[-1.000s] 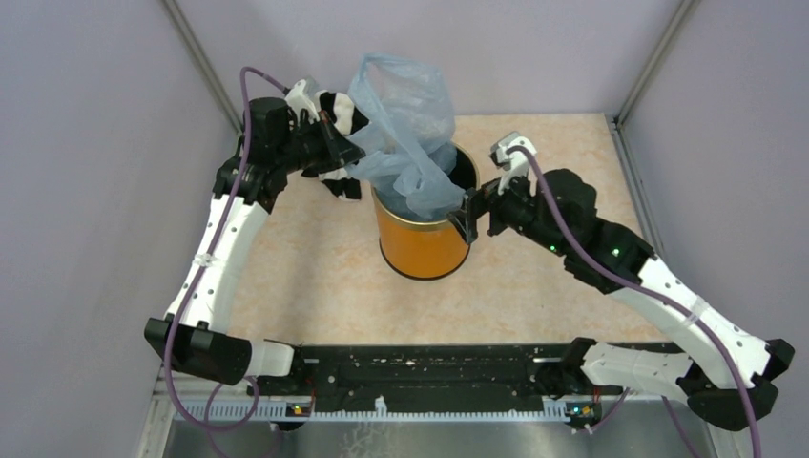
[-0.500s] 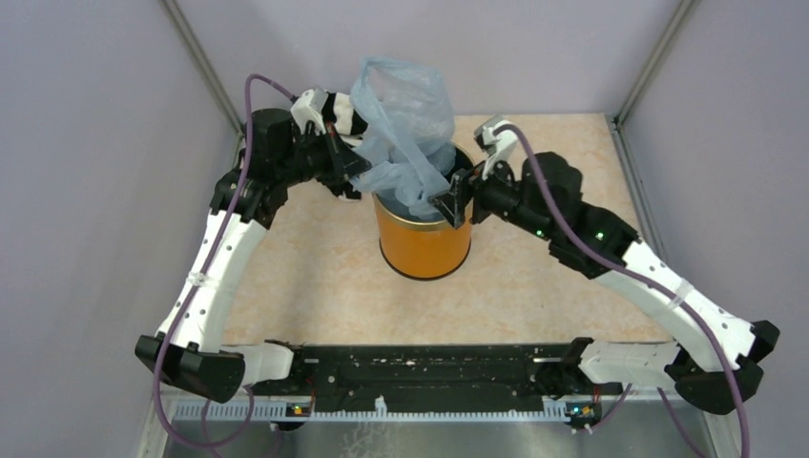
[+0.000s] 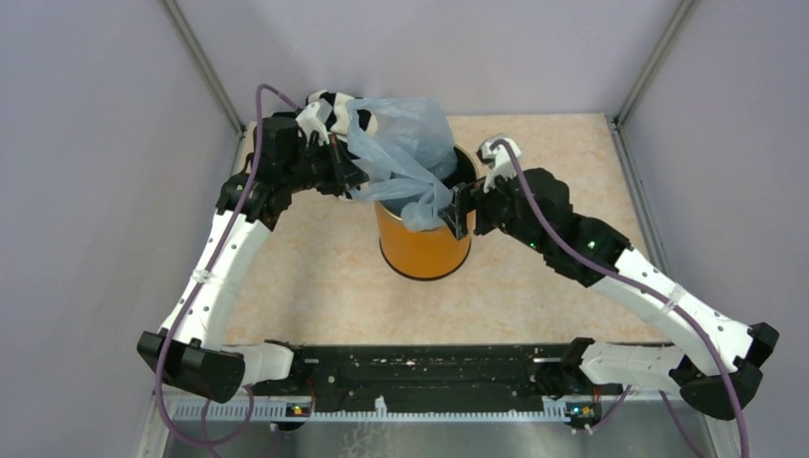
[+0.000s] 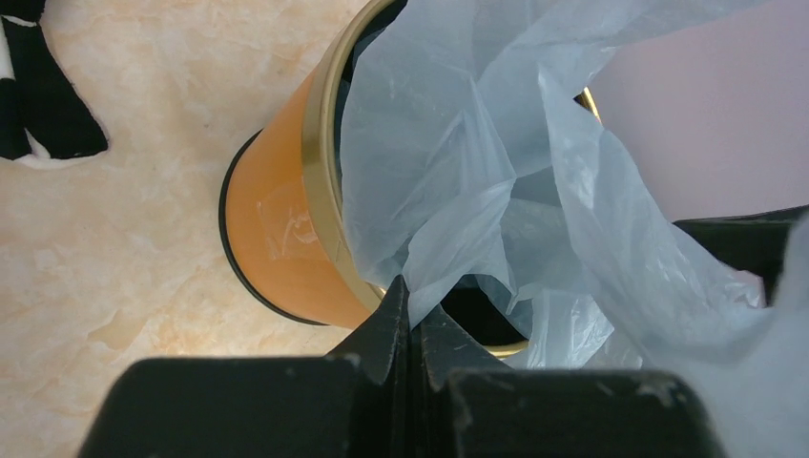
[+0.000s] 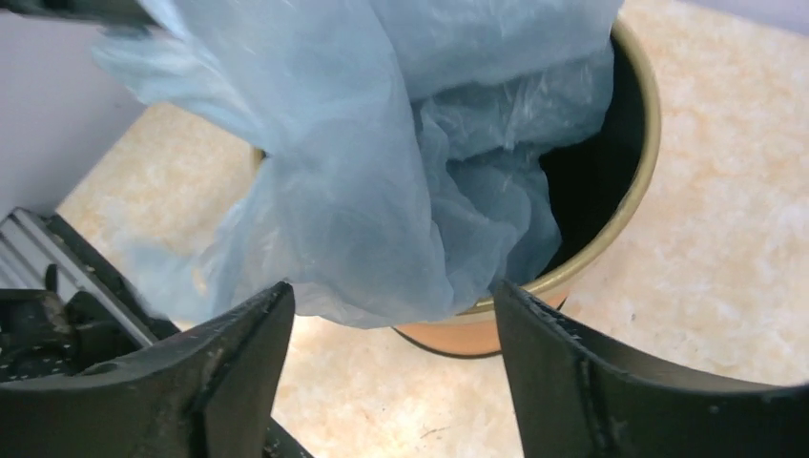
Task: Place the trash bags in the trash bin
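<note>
The light-blue trash bag (image 3: 401, 153) is partly stuffed into the orange trash bin (image 3: 420, 246), with folds draped over the front rim. My left gripper (image 3: 355, 179) is shut on the bag's edge at the bin's left rim; in the left wrist view the jaws (image 4: 412, 303) pinch the bag (image 4: 448, 181) above the bin (image 4: 281, 239). My right gripper (image 3: 458, 210) is open at the bin's right rim. In the right wrist view its fingers (image 5: 391, 305) straddle the hanging bag (image 5: 382, 191) over the bin (image 5: 630, 191).
A black-and-white striped cloth (image 3: 334, 107) lies behind the left gripper, also in the left wrist view (image 4: 38, 105). Grey walls enclose the marbled table (image 3: 315, 277). A black rail (image 3: 429, 372) runs along the near edge.
The left gripper pushed the bag lower and toward the front; the bag now stands less tall. The right gripper shifted slightly left along the bin's rim, staying open.
</note>
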`<state>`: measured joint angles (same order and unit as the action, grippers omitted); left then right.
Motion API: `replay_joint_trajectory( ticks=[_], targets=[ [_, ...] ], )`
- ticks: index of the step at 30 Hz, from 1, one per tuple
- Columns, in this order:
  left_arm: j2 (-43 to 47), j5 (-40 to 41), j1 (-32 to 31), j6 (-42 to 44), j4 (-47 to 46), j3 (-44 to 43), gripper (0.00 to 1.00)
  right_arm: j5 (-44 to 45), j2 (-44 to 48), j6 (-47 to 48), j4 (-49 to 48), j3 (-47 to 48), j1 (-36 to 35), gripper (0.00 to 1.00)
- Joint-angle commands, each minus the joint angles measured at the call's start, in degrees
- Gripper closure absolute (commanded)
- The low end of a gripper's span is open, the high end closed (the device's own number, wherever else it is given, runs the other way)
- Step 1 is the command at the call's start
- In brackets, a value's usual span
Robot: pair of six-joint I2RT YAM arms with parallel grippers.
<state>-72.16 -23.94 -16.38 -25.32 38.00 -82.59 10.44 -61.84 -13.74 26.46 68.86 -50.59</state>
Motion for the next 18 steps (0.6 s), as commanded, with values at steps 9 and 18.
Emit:
replay_joint_trajectory(
  ticks=[9,18],
  targets=[
    [2.46,0.15,-1.07,1.66,0.96,0.73,1.00,6.31,-5.79,4.70,2.17,23.73,-0.56,0.08],
    [2.78,0.69,-1.64,1.91,1.14,1.11,1.00,-9.77,-18.34,8.29,-9.81,24.22,11.33,0.04]
  ],
)
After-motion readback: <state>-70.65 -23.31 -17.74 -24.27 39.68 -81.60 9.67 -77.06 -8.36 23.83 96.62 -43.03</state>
